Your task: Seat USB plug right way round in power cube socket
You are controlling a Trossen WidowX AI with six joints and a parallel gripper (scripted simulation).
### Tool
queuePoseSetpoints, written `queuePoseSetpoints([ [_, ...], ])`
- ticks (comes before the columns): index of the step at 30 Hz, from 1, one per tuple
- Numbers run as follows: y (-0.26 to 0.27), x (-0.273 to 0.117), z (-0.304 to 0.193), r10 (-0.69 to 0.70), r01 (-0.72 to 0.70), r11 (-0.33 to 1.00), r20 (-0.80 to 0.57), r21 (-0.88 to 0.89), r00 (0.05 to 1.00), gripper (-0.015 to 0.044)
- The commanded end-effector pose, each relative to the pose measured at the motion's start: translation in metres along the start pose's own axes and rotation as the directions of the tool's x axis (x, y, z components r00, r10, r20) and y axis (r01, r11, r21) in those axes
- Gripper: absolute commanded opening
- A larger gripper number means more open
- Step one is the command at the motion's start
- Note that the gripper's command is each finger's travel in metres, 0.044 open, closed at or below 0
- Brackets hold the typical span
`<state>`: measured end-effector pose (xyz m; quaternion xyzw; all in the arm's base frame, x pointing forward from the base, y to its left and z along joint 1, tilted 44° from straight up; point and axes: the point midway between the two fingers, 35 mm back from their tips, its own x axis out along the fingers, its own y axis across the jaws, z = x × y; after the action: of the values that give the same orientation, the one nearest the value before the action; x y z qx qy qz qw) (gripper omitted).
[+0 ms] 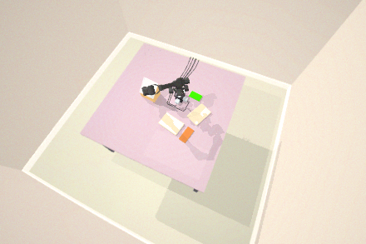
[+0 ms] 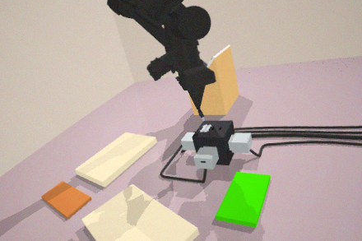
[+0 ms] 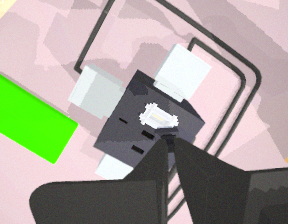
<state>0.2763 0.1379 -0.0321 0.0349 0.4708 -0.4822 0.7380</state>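
Observation:
The black power cube [image 2: 225,149] [image 3: 115,137] stands on the table with pale plug blocks on its sides. On its top a bright white-rimmed socket [image 2: 205,128] [image 3: 157,118] shows no plug in it. My gripper [image 2: 201,113] [image 3: 169,145] is shut on the small USB plug [image 2: 202,118] [image 3: 168,134], which is dark with a light tip in the exterior view. The plug is above the cube top, just beside the socket, apart from it in the exterior view. The cube looks turned in the wrist view. Which way round the plug faces cannot be told.
A green slab [image 1: 195,96] [image 2: 244,200] [image 3: 32,117] lies near the cube. Two cream slabs [image 1: 171,123] [image 2: 117,159] [image 1: 199,114] [image 2: 140,220] and an orange slab [image 1: 186,134] [image 2: 67,199] lie on the table [image 1: 121,115]. A tan block [image 2: 228,81] stands behind. Black cables [image 2: 304,136] run beside the cube.

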Motion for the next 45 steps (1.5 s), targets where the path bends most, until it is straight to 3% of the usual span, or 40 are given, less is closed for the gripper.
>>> queuePoseSetpoints([
  [1, -0.0003, 0.0004, -0.0002, -0.001, 0.001, 0.996, 0.0, -0.091, 1.0, 0.0],
  [21, -0.0003, 0.0004, -0.0002, -0.001, 0.0, 0.817, 0.0, -0.577, 1.0, 0.0],
  [45, -0.0003, 0.0004, -0.0002, -0.001, 0.0, 0.322, 0.0, -0.947, 1.0, 0.0],
])
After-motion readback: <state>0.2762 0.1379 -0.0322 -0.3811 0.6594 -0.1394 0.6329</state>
